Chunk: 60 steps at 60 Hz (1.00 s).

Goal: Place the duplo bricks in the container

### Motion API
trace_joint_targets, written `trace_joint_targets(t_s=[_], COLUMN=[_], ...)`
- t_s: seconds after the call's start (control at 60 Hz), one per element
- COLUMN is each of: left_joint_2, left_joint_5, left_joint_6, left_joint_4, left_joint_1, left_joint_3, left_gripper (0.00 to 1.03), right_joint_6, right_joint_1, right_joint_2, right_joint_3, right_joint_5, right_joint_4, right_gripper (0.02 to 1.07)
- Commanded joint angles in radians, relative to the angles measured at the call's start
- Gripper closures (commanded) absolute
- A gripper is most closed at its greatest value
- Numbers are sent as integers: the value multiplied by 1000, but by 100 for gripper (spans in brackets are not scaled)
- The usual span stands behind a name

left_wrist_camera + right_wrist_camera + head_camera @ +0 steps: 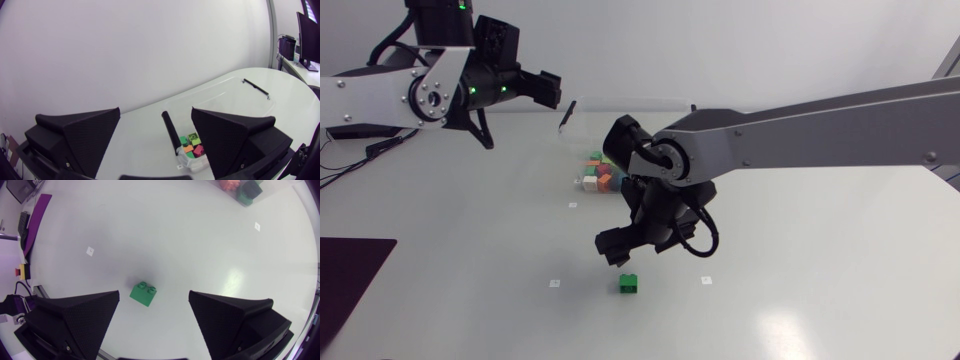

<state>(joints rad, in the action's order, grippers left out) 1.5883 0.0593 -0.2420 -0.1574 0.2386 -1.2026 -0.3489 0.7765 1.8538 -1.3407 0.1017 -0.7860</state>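
A green duplo brick [629, 284] lies alone on the white table. My right gripper [620, 245] hovers just above it, open; in the right wrist view the brick [143, 293] shows between and a little ahead of the fingers [75, 317]. A clear container [235, 97] with black handles [567, 113] stands at the back, with several coloured bricks [600, 176] piled in its near corner. My left gripper [545, 90] hangs high at the back left, open and empty; ahead of its fingers [227, 132] lie the container's bricks [192, 145].
Small white markers [554, 284] dot the table around the green brick. A dark purple mat [350, 285] lies at the front left edge. Cables [360, 150] trail at the far left under the left arm.
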Motion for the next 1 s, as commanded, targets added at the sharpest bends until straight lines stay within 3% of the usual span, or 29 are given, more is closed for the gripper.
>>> trace_joint_targets(t_s=[0.0, 0.283, 0.733, 0.9, 0.983], left_joint_2=[-51, -238, -571, -688, -778], left_joint_5=[7, 31, 30, 31, 31], left_joint_6=[26, 17, 3, -8, -28], left_joint_4=[-14, -139, -180, -191, -200], left_joint_1=[-24, -71, -131, -137, -137], left_joint_3=[83, 328, 629, 741, 795], left_gripper=[4, 4, 4, 4, 4], right_joint_6=[-35, -56, -117, -131, -131], right_joint_1=[21, 60, 66, 53, 50], right_joint_2=[47, 134, 245, 251, 251], right_joint_3=[-14, -66, -166, -161, -156], right_joint_5=[1, 0, -30, -39, -39], right_joint_4=[-21, -64, -134, -137, -139], right_gripper=[7, 7, 12, 20, 29])
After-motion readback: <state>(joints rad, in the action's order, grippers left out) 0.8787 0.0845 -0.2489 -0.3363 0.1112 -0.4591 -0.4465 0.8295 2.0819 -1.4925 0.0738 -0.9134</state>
